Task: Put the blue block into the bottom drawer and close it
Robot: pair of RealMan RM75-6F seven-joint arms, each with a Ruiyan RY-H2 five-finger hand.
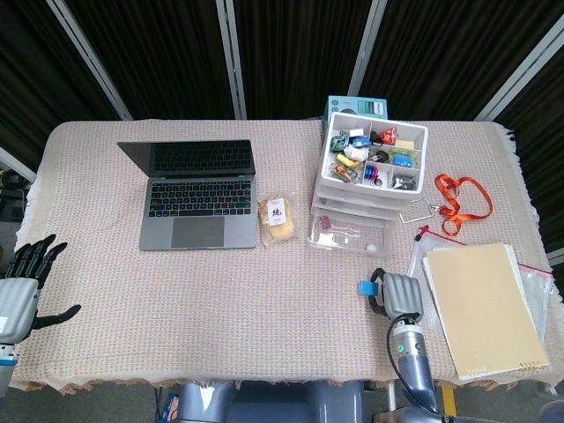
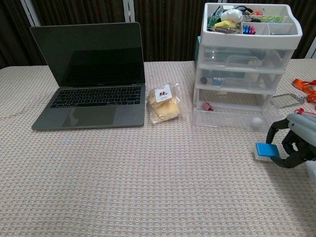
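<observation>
Blue block [image 2: 267, 150] pinched between right hand [image 2: 296, 145] fingers [image 2: 274, 132], above table [image 2: 148, 187]

The head view looks almost straight down from high above the robot's edge of the table [image 1: 106, 291], taking in the whole cloth-covered top from edge to edge; the chest view sits low and close, looking down at a slant across the surface toward the dark curtains; both share the laptop [image 1: 196, 192] [image 2: 91, 74], the drawer unit [image 1: 366, 181] [image 2: 242, 69], and the right hand [image 1: 394, 295] [image 2: 292, 145]; only the head view shows the left hand [image 1: 19, 289].
</observation>
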